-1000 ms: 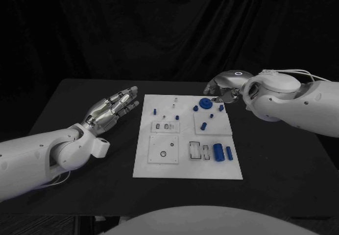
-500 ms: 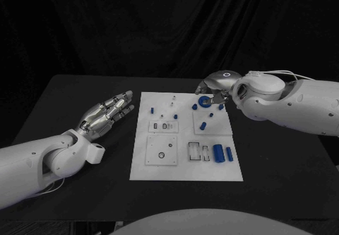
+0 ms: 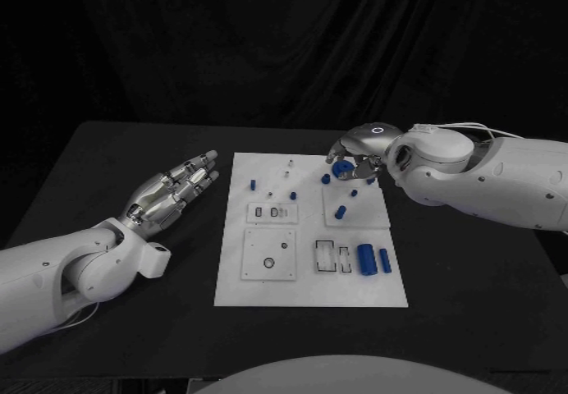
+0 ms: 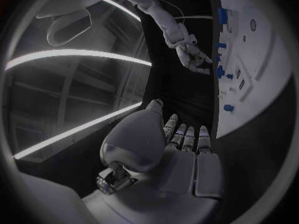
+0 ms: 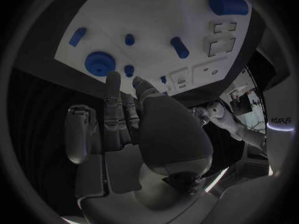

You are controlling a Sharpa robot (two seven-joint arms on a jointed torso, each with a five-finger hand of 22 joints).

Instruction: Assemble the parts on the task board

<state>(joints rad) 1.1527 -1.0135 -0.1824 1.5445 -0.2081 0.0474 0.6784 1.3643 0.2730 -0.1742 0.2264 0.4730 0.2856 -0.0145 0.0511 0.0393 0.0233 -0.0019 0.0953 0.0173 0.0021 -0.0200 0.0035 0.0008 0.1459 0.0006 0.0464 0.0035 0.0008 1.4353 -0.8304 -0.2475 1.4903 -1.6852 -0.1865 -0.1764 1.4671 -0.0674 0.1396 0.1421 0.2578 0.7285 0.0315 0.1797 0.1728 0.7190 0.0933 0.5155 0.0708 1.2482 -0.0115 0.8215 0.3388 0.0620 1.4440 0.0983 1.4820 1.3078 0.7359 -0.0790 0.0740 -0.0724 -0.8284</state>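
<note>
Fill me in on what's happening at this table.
A two-armed robot is assembling small blue parts on a white task board. Its right hand hovers at the board's far right corner, fingers just by the round blue disc, not yet gripping it. The left hand waits open beside the board, holding nothing.

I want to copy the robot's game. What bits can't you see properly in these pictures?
- Head view: the right hand hangs over the round blue part; whether the fingers touch it is hidden.
- Head view: the tiny parts at the task board far end are too small to tell apart.
- Left wrist view: the left hand blocks the table beneath.
</note>
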